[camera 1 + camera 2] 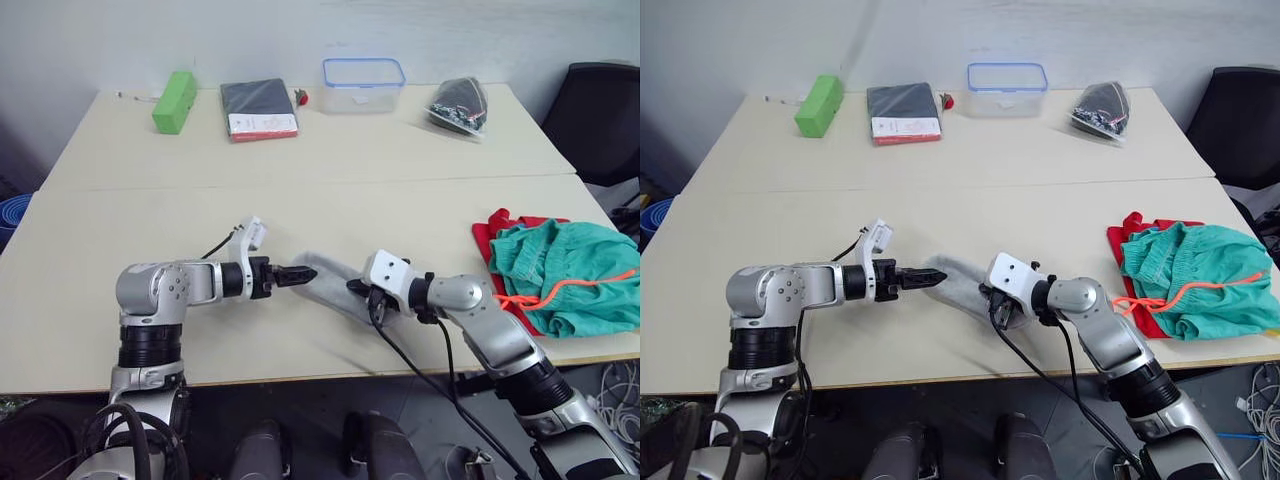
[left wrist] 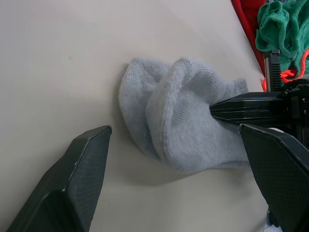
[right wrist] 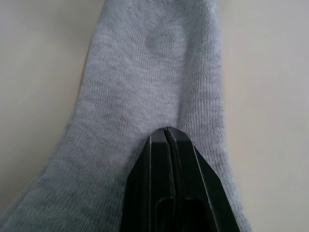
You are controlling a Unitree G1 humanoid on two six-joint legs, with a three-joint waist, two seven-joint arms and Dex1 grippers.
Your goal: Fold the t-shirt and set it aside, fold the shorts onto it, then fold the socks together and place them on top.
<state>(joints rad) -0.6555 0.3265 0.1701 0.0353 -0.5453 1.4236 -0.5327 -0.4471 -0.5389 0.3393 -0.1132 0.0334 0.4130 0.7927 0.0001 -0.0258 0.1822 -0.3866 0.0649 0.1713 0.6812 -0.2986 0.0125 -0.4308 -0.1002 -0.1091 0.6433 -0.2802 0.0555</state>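
The light grey socks (image 1: 325,282) lie bunched near the table's front edge, between my two arms. My right gripper (image 3: 165,129) is shut on their right end, its black fingers pinching the knit. From the left, my left gripper (image 1: 306,273) points at the socks' other end. It is open, one finger on each side of the bunched fabric (image 2: 183,130), and not touching it. The teal-green shorts (image 1: 565,268) with an orange drawstring lie on the red t-shirt (image 1: 492,240) at the table's right edge.
Along the far edge stand a green box (image 1: 175,100), a black notebook (image 1: 258,108), a clear container with a blue rim (image 1: 362,85) and a dark bag (image 1: 460,105). A black chair (image 1: 600,110) stands beyond the right corner.
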